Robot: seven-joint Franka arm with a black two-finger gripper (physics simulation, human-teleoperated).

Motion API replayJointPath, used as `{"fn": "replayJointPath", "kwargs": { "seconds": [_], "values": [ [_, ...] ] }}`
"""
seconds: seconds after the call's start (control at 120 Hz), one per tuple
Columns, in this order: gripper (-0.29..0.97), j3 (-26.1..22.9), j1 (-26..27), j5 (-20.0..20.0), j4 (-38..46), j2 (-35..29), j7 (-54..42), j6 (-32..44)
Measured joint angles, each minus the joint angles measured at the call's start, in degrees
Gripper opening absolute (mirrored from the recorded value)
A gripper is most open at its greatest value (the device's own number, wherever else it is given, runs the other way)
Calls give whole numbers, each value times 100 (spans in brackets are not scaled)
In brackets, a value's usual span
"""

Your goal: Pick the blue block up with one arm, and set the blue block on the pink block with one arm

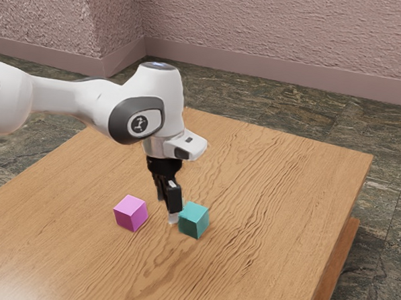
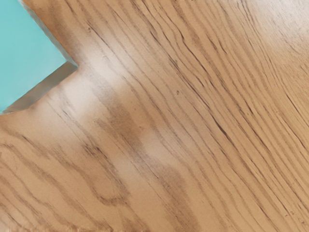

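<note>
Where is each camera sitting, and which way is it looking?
Exterior view: sits off to the arm's side, above the table, looking down across it at the pink block and the blue block; the white arm and its pincer show.
Wrist view: rides on the arm's hand, looking down from close at the table and a corner of the blue block.
Both views share the blue block and the table.

White glossy rounded arm; grey joint cap, small white marking.
</note>
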State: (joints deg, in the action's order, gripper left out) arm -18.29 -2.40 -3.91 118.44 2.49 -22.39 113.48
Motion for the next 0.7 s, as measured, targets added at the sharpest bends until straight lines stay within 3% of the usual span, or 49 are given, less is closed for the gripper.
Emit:
{"fn": "replayJointPath", "kwargs": {
  "seconds": [0.142, 0.317, 0.7],
  "values": [
    [68, -96, -613, 17, 105, 170, 263, 323],
    [68, -231, -322, 185, 146, 284, 678, 590],
    [68, -218, -408, 219, -247, 1001, 1374, 1000]
  ]
}}
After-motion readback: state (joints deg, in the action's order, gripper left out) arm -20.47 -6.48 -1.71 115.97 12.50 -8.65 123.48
